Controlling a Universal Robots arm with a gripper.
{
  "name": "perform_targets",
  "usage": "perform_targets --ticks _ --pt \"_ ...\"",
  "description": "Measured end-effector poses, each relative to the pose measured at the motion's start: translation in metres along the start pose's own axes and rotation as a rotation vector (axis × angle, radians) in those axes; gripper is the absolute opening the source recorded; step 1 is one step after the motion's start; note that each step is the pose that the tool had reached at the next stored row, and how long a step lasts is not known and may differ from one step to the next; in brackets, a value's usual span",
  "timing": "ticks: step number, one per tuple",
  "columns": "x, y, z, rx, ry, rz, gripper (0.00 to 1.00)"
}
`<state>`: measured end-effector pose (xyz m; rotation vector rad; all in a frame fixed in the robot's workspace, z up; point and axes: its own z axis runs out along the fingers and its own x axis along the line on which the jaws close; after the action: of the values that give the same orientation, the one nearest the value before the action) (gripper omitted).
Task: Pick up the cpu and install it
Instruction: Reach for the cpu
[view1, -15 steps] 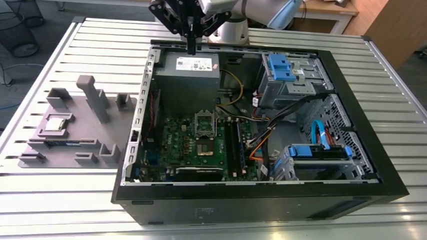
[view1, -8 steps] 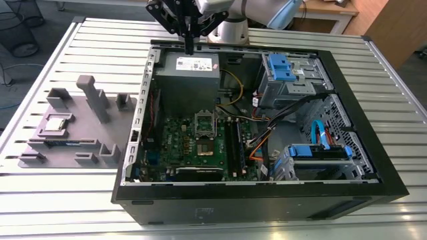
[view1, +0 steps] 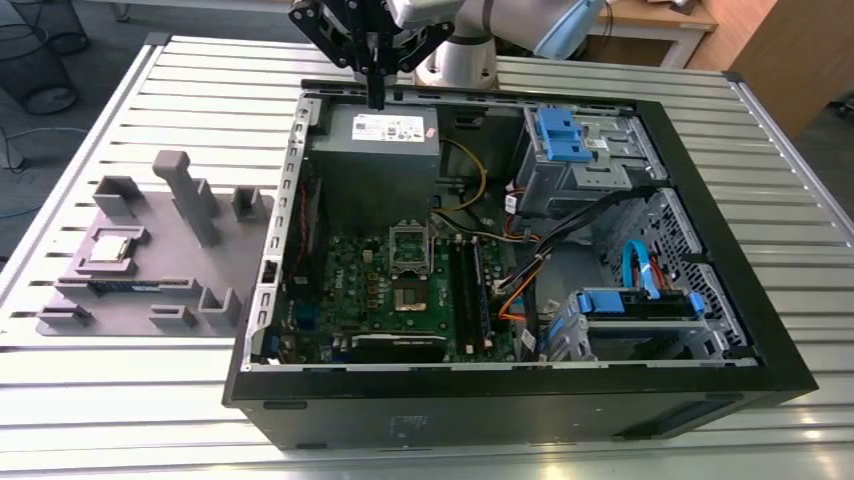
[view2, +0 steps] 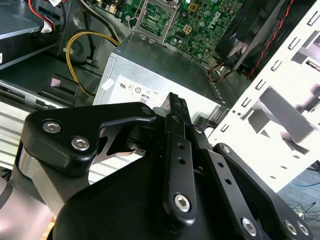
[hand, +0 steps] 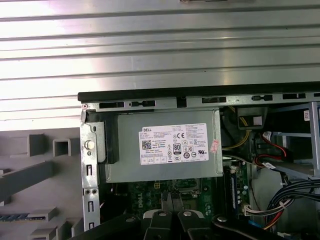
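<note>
The cpu (view1: 114, 247), a small silvery square, lies in a pocket of the grey fixture (view1: 160, 300) on the exterior view's left, outside the computer case. My gripper (view1: 376, 92) hangs well away from it, above the far edge of the grey power-supply box (view1: 376, 128). Its black fingers are pressed together with nothing between them, as both wrist views show (view2: 176, 102) (hand: 169, 207). The socket frame (view1: 411, 248) sits on the green motherboard (view1: 387, 290), below the power supply; in the second wrist view the socket frame (view2: 157, 15) shows beyond the box.
The open black case (view1: 534, 400) lies on a slatted metal table (view1: 107, 400). Blue drive bays (view1: 574, 135) and cables (view1: 547, 235) are on the exterior view's right. A dark-green memory stick (view1: 127, 286) lies in the fixture, whose grey posts (view1: 187, 195) stand upright.
</note>
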<state>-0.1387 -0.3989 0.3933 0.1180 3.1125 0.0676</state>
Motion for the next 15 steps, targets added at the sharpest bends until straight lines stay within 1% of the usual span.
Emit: perform_targets --ticks 15 --pt "0.0049 -0.0004 -0.0001 -0.0001 0.0 0.0 0.11"
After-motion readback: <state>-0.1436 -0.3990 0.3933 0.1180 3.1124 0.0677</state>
